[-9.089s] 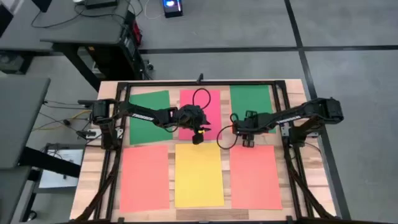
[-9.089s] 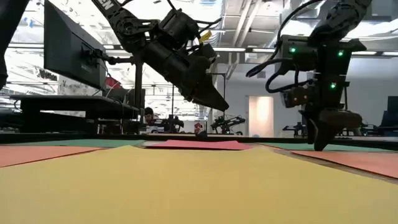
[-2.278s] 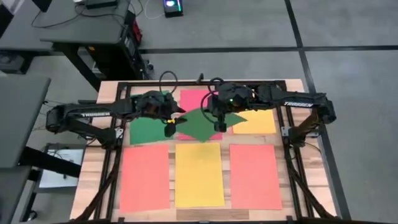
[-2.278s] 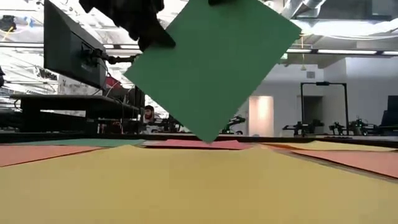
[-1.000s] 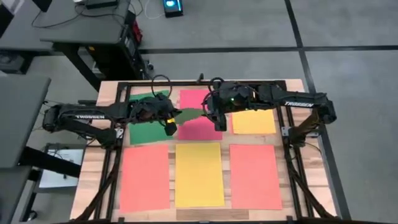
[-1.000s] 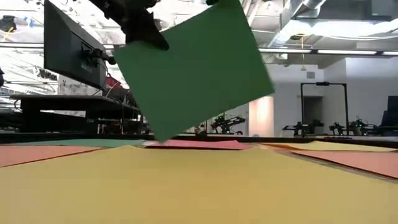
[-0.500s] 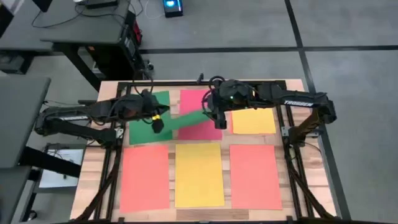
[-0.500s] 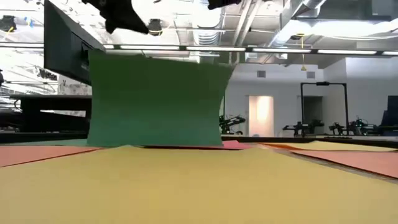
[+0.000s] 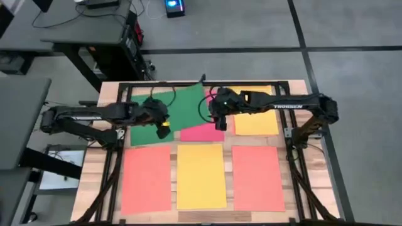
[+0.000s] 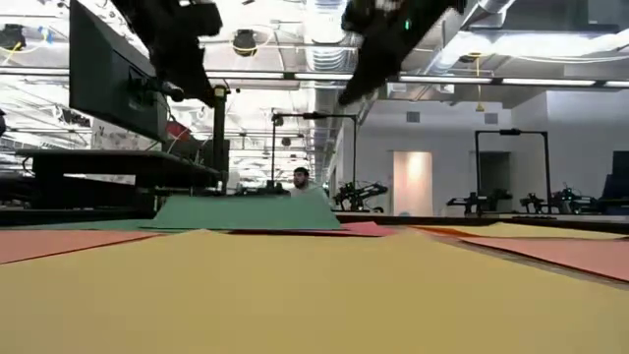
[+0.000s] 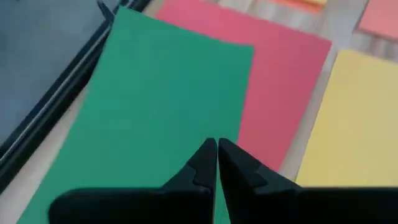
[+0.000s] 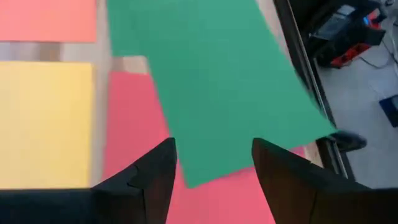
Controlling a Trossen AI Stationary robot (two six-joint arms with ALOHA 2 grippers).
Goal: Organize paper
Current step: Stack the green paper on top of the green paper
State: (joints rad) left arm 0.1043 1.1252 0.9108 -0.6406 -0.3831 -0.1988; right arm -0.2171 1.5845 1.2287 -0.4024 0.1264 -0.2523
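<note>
Dark arms (image 9: 94, 114) (white lettering), looped cables (image 9: 152, 93)

On the table (image 9: 94, 169), three sheets lie side by side in the near row (image 9: 201, 176). In the far row, a skewed sheet (image 9: 179, 108) overlaps the left sheet (image 9: 141, 133) and the middle sheet (image 9: 204, 132); another sheet (image 9: 256, 122) lies at right.
</note>
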